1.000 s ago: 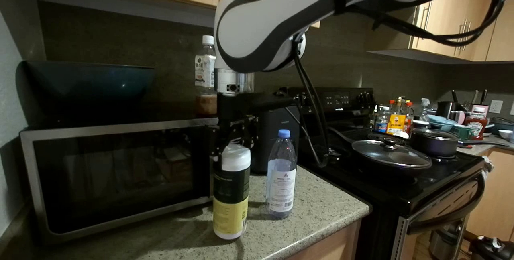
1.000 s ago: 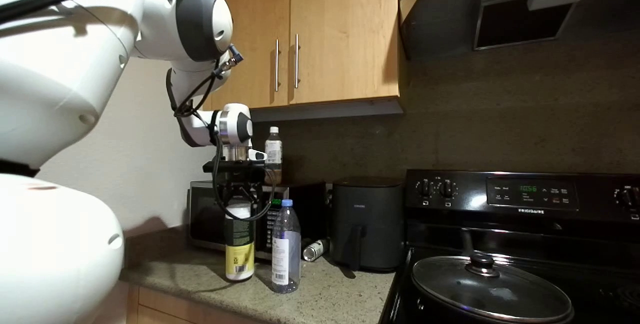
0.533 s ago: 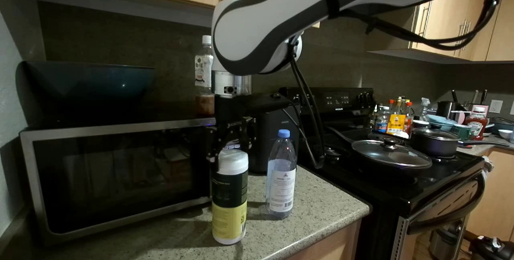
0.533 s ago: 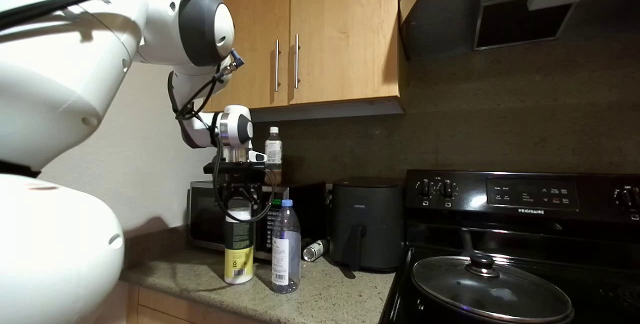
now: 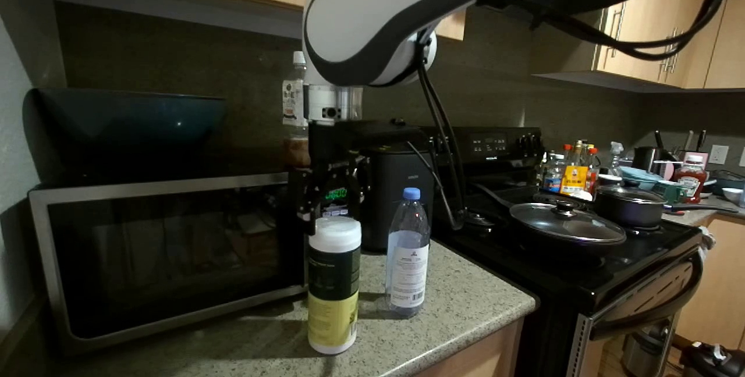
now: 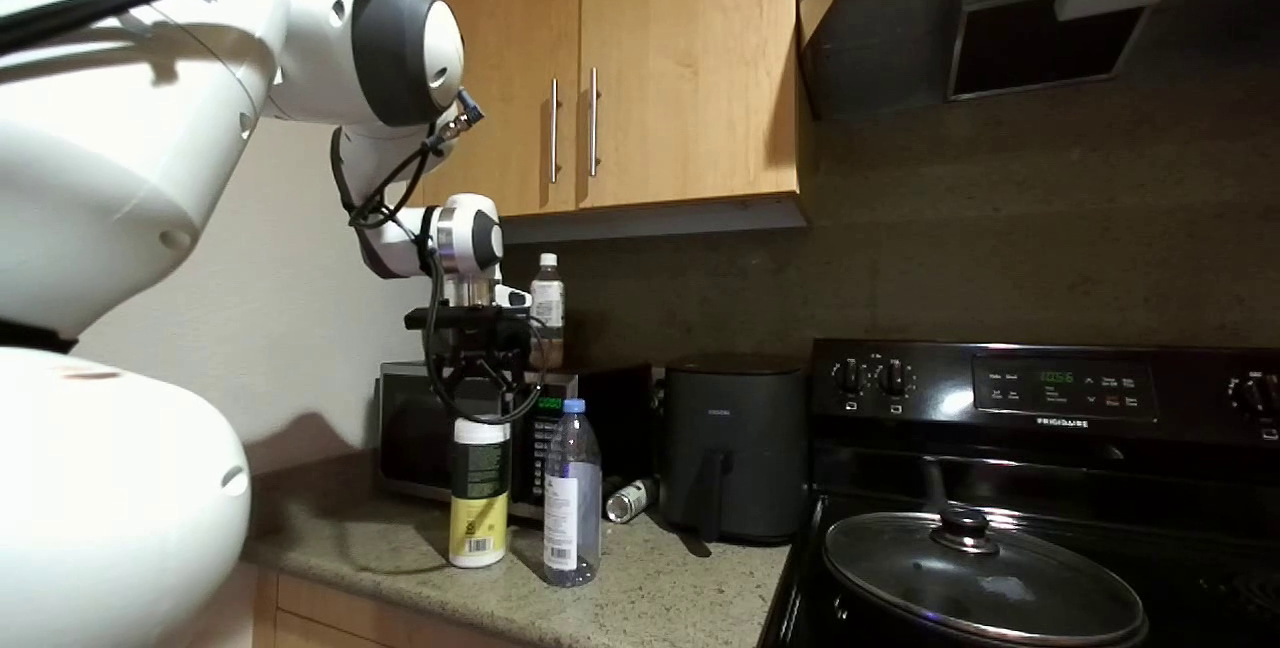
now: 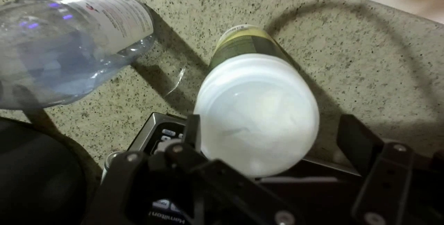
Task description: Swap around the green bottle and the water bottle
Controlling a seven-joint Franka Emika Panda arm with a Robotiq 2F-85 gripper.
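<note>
Poised at top of green bottle (image 5: pixel 333 285) with fingers (image 7: pixel 357 143) spread wide, gripping nothing; straddling white cap (image 7: pixel 258 114) in wrist view, unable to tell whether touching. In both exterior views, can see green bottle upright on bench (image 5: pixel 471 301), just beside upright water bottle (image 5: pixel 408 255). Can also see microwave (image 6: pixel 418 446) behind green bottle, lidded pan (image 6: pixel 985 583) on stove (image 6: pixel 1060 398).

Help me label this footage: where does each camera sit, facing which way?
Exterior view: above counter level, facing the microwave; arm and gripper show.
Exterior view: near the arm's white links, facing air fryer and stove; gripper shows.
Wrist view: just above the gripper, looking down at the green bottle; fingers show.
Both exterior views share the green bottle and water bottle.
</note>
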